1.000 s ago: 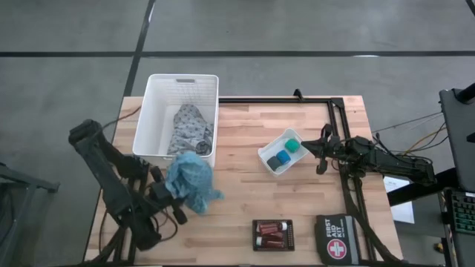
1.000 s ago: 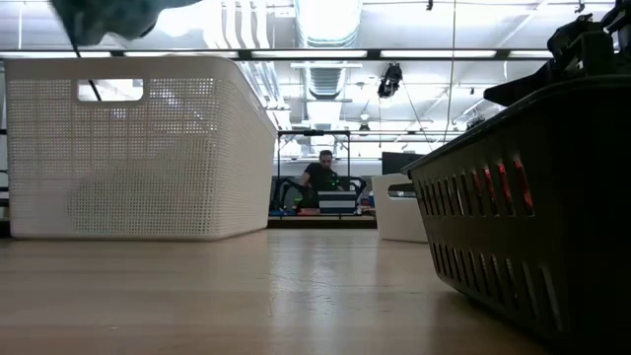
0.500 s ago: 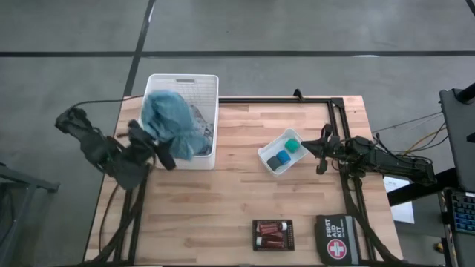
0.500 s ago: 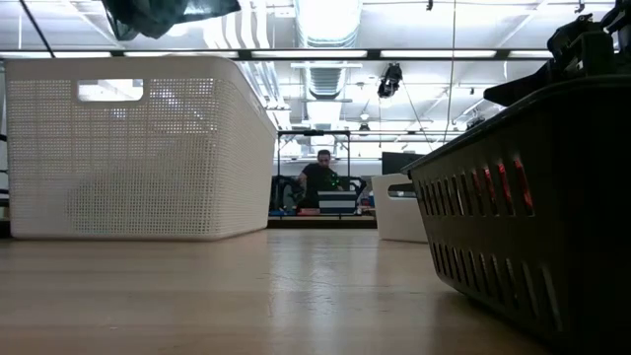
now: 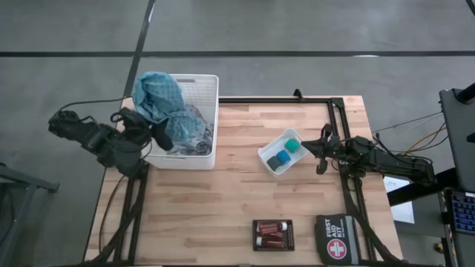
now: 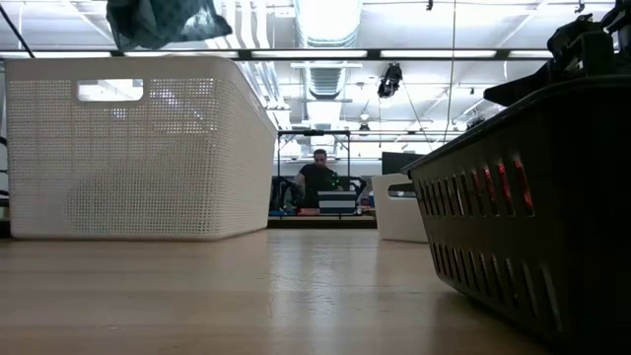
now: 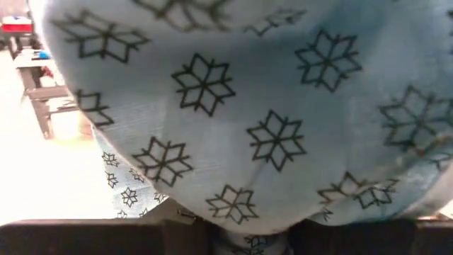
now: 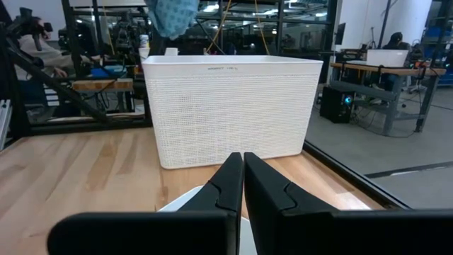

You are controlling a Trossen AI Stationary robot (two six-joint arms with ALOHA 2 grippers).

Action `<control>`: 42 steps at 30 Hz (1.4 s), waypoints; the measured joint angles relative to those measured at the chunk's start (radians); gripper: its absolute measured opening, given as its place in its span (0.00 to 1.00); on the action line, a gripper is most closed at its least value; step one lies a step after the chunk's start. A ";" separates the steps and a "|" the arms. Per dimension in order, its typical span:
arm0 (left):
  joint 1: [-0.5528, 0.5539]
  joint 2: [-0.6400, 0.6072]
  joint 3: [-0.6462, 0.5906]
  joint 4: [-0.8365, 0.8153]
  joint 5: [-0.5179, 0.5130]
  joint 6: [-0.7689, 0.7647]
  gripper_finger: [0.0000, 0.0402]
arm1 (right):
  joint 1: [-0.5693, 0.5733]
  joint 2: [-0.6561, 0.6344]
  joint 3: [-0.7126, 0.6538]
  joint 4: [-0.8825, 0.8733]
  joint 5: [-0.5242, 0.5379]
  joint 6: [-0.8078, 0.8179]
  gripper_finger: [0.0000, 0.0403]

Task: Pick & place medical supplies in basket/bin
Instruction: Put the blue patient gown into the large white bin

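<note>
- The left arm's jaws are clenching the teal cloth, which is hanging above the basket, over its outer wall.
- The grey cloth is lying inside the basket.
- Risk, as I judge it: released here, the cloth's overhanging edge could be draping over the basket's rim or slipping outside.
- The right arm's jaws are waiting closed and empty, near the small tray, well apart from the basket.

Teal cloth hangs bunched at the top edge, above the white basket, not touching its rim. Basket sits on the wood counter at left, slotted walls, handle slot near its top left. Dark slotted bin fills the right foreground, red showing through its slots. Small white tray farther back between them. A person sits in the room behind, under ceiling lights.
</note>
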 joint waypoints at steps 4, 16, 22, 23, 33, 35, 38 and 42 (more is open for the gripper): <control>0.106 0.002 -0.001 -0.002 0.078 0.000 0.32 | 0.000 0.000 0.000 0.000 0.000 0.000 0.03; 0.775 0.024 0.002 -0.090 0.625 -0.016 0.32 | 0.000 0.000 0.000 0.000 0.000 0.000 0.03; 1.146 0.100 0.031 -0.095 1.084 0.084 0.32 | 0.000 0.000 0.000 0.000 0.000 0.000 0.03; 1.186 0.120 0.034 -0.101 1.137 0.105 0.32 | 0.000 0.000 0.000 0.000 0.000 0.000 0.03; 1.257 0.346 0.059 -0.330 1.245 0.103 0.32 | 0.000 0.000 0.000 0.000 0.000 0.000 0.03; 1.257 0.378 0.057 -0.367 1.255 0.078 0.32 | 0.000 0.000 0.000 0.000 0.000 0.000 0.03; 1.257 0.416 0.045 -0.391 1.256 0.040 0.32 | 0.000 0.000 0.000 0.000 0.000 0.000 0.03; 1.257 0.457 0.024 -0.384 1.256 0.036 0.32 | 0.000 0.000 0.000 0.000 0.000 0.000 0.03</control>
